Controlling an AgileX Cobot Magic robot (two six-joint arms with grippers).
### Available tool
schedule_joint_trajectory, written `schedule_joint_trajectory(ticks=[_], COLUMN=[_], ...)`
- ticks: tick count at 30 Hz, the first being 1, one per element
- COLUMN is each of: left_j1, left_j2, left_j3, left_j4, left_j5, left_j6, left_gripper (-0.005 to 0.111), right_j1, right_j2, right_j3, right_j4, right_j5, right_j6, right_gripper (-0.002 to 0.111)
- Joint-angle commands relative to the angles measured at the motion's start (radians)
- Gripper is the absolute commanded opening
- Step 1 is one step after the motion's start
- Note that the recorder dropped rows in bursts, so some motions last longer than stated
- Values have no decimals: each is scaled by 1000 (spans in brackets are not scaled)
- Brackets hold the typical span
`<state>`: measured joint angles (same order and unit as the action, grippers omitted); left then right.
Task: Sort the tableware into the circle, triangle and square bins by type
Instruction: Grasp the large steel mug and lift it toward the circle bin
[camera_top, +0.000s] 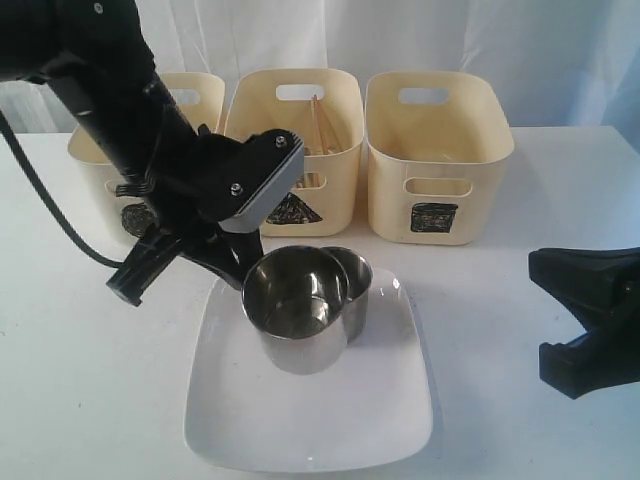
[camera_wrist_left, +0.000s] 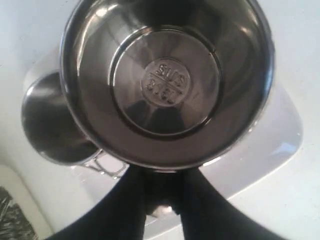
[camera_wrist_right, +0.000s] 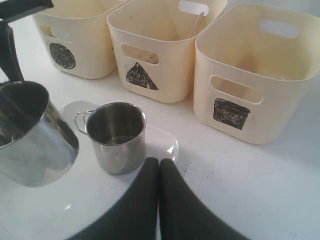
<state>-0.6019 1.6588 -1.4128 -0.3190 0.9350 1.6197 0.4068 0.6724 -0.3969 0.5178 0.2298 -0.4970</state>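
1. One steel mug (camera_top: 295, 310) hangs tilted over the white plate (camera_top: 300, 440). The left gripper (camera_wrist_left: 162, 200) pinches it at its far left side. Whether the fingers hold the rim or the handle, I cannot tell.
2. The step in hand seems to be carrying this mug to a bin. It should rise higher first, so that its bottom passes above the bin walls. It should also stay level enough not to slip from such a narrow grip.
3. Which bin takes mugs is not shown. The circle bin (camera_wrist_right: 90, 55) is nearest to this arm and seems likely.
4. A second mug (camera_top: 357, 285) stands upright on the plate, just behind the first one and very near. A straight lift is safer, because a sideways swing may knock it.
5. The triangle bin (camera_top: 335, 170) in the middle has wooden chopsticks (camera_top: 318, 125) inside. The square bin (camera_top: 440, 170) stands on the right.
6. The right gripper (camera_wrist_right: 159, 167) has its fingers pressed together and holds nothing. It is well apart on the right, not in the way.
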Motion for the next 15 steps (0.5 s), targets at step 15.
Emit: schedule_joint_trajectory(ticks=[15], left_j1=[237], left_j2=[-53], left_j3=[5], left_j4=[-119], left_j5=[-562], left_j6=[-105], left_gripper=[0], right_j1=[1], right_j2=[-4], right_j3=[4], right_j4=[-3], right_j5=[-15], right_j6=[2], right_gripper=[0])
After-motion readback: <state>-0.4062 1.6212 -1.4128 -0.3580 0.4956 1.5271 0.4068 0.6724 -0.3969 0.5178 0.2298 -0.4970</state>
